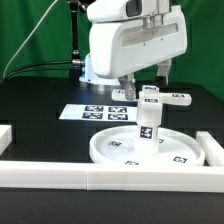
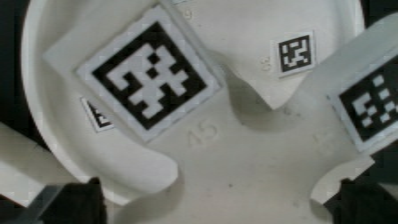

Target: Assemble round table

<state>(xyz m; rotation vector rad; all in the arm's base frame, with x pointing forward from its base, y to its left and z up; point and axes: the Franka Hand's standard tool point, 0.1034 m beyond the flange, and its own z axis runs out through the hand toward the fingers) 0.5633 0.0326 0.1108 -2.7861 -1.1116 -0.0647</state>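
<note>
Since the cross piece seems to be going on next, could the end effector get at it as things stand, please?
Probably yes: the open end effector hangs just above the cross-shaped piece on the upright leg, and nothing shows between them.

You have the large white plastic round disc with a raised rim [image 1: 120, 152] lying flat on the counter, with black-and-white square tags on its face. At its centre, the short thick white cylinder leg [image 1: 148, 127] stands upright, tagged on its side. On top of the leg sits the flat white cross-shaped piece with rounded ends [image 1: 163, 98], level, with one arm reaching toward three o'clock in the exterior view and its tags [image 2: 155, 76] facing up.
</note>
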